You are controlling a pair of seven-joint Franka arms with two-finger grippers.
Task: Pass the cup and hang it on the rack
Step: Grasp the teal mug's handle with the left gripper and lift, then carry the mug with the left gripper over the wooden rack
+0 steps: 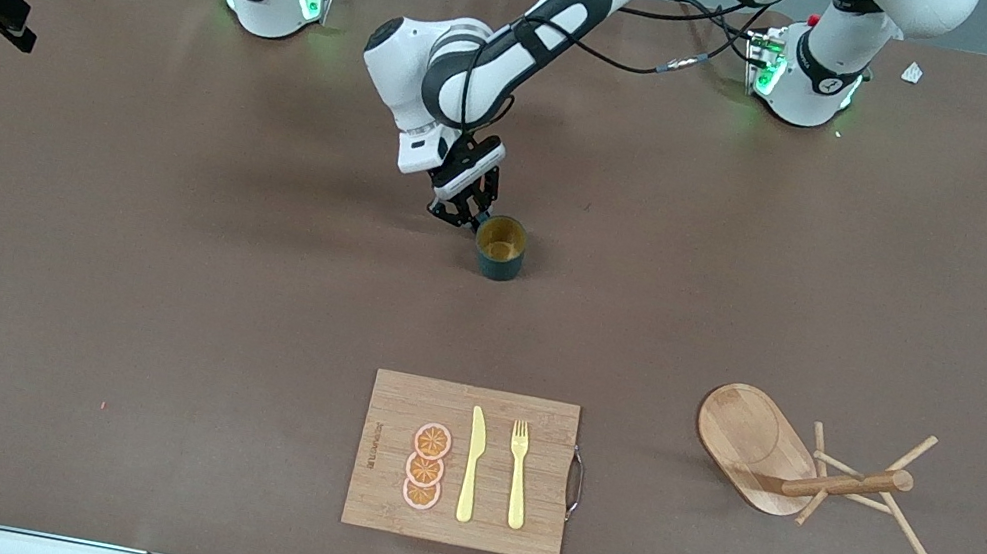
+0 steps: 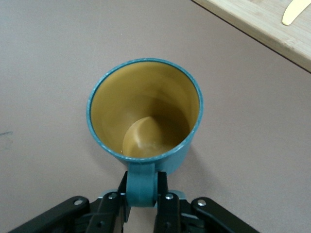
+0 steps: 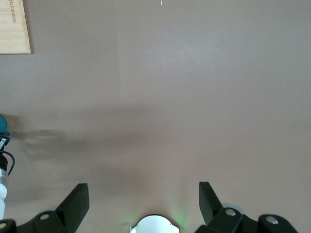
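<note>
Mid-table: cup upright, handle hidden | L pincer pinching handle | R pincer spread, tips in view, waiting.

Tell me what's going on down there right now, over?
Left tool shut on dark teal cup by its handle, cup upright on table. Right tool open, waiting. Light wooden mug rack tipped on its side.

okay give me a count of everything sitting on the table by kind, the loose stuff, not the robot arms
Cup: 1
Rack: 1
Cutting board: 1
Knife: 1
Fork: 1
Orange slices: 3
Total: 8
</note>
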